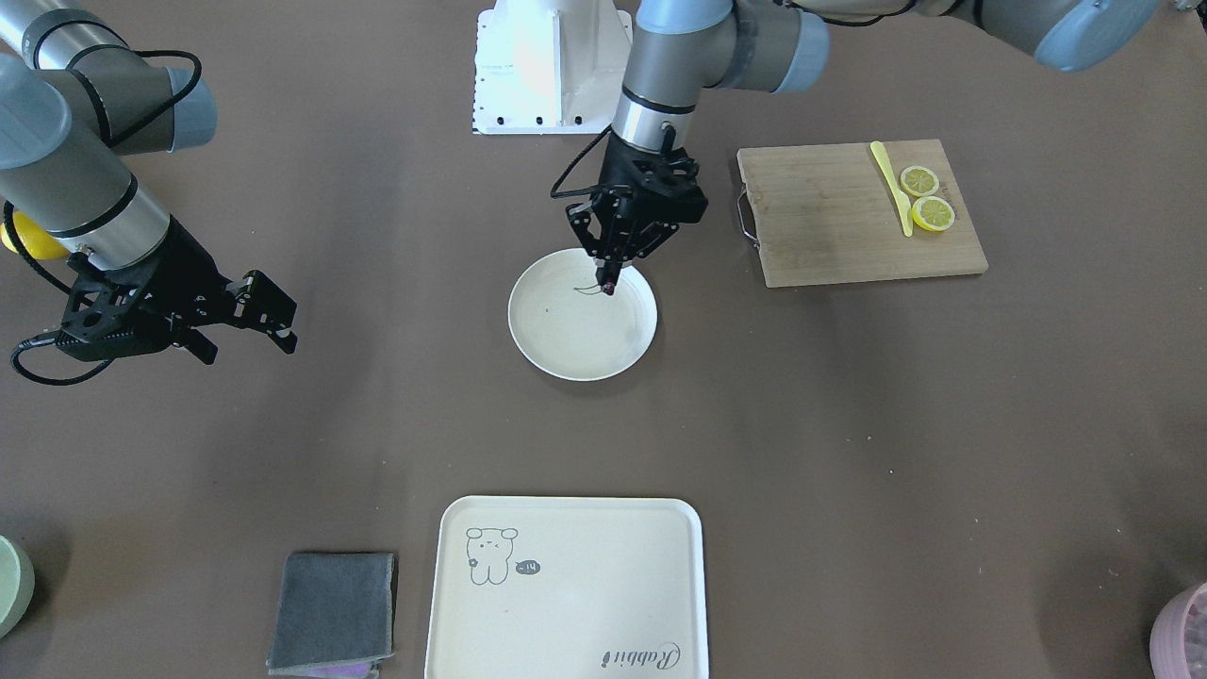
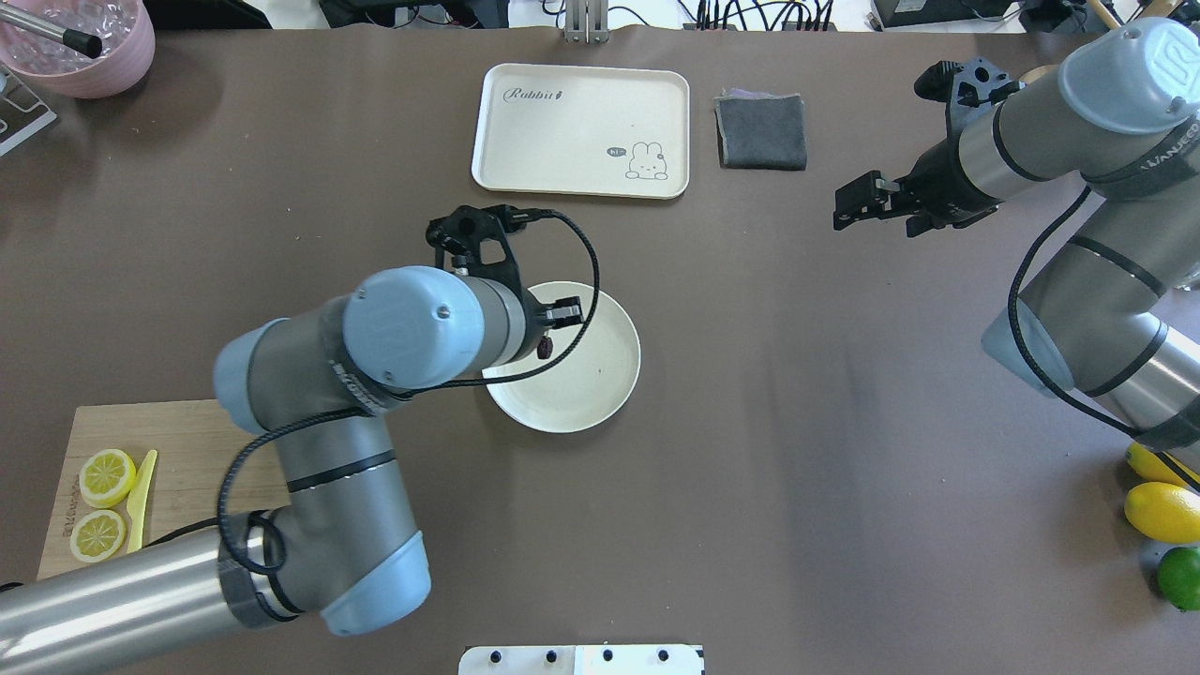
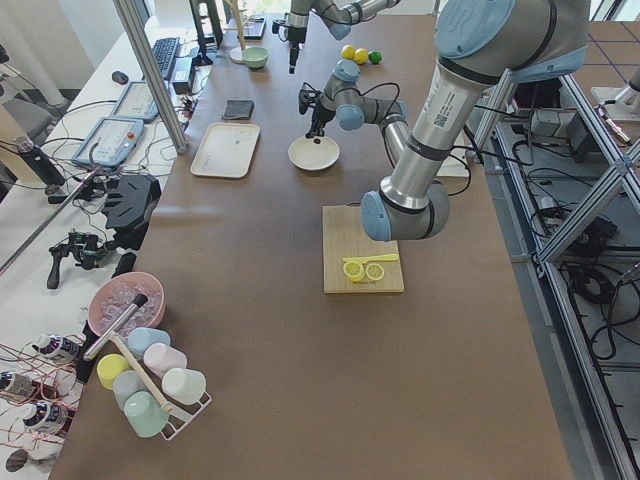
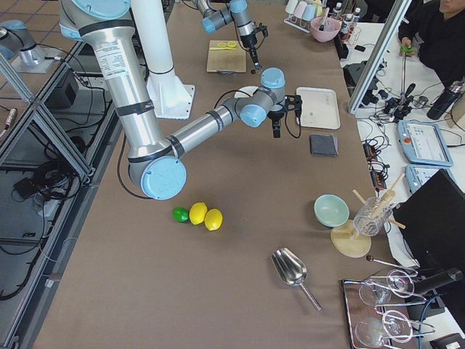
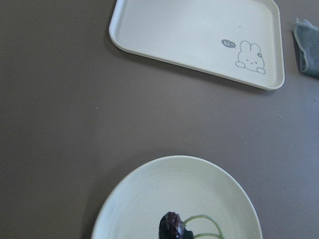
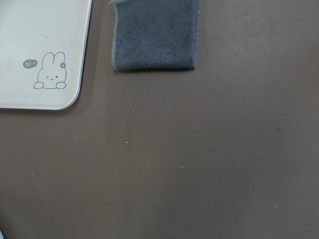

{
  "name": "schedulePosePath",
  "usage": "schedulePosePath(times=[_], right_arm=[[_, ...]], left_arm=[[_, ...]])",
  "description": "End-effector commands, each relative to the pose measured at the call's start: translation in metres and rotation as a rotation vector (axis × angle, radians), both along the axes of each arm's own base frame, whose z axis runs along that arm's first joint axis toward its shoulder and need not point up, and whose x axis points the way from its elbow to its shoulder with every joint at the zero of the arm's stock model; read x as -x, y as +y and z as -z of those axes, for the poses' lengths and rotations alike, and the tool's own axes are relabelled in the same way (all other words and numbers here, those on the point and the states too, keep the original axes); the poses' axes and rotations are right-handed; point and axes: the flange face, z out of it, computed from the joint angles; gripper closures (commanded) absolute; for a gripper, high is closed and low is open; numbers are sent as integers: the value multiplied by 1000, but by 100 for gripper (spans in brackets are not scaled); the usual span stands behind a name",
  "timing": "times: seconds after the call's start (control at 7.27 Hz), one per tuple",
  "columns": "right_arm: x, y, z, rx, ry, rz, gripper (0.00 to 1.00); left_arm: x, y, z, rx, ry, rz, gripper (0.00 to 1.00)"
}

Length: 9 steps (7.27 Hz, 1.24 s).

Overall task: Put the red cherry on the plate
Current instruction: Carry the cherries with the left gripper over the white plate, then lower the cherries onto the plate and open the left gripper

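The red cherry (image 1: 608, 286) is a tiny dark pair with thin greenish stems trailing to one side. It is pinched at the tips of my left gripper (image 1: 607, 276), which points down over the far part of the plate (image 1: 585, 351), a round cream-white dish mid-table. From overhead the cherry (image 2: 545, 350) shows just below the left gripper (image 2: 553, 336), over the plate (image 2: 592, 394). The left wrist view has the cherry (image 5: 172, 226) against the plate (image 5: 144, 199); I cannot tell whether they touch. My right gripper (image 1: 247, 345) hangs open and empty, well off to the side.
A cream tray (image 1: 566, 604) with a cartoon drawing lies at the table's operator side, a folded grey cloth (image 1: 335, 608) beside it. A wooden cutting board (image 1: 830, 236) holds two lemon slices (image 1: 926, 196) and a yellow knife (image 1: 891, 184). Lemons and a lime (image 2: 1177, 573) lie near the right arm's elbow.
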Motion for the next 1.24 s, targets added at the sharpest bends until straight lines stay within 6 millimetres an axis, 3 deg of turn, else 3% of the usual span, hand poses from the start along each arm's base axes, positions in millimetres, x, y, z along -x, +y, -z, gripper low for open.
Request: schedulePosePath(times=[0.0, 0.28, 0.41, 0.55, 0.69, 0.96, 1.1], right_arm=[[-1, 0, -3, 8, 3, -3, 1], [0, -1, -3, 5, 7, -12, 1], [0, -1, -2, 4, 6, -12, 1], [0, -1, 0, 0, 4, -11, 1], [0, -2, 2, -2, 3, -10, 1], [0, -2, 4, -9, 0, -7, 1], [0, -3, 4, -8, 0, -3, 1]], left_arm=[[-53, 3, -17, 2, -43, 10, 100], [-72, 1, -45, 13, -92, 9, 100], [-73, 3, -45, 10, -94, 4, 98], [-71, 2, -44, 8, -91, 5, 22], [-64, 5, -32, -1, -67, 5, 4], [-34, 10, -9, -39, -10, 34, 3], [-2, -13, -7, -95, -22, 62, 3]])
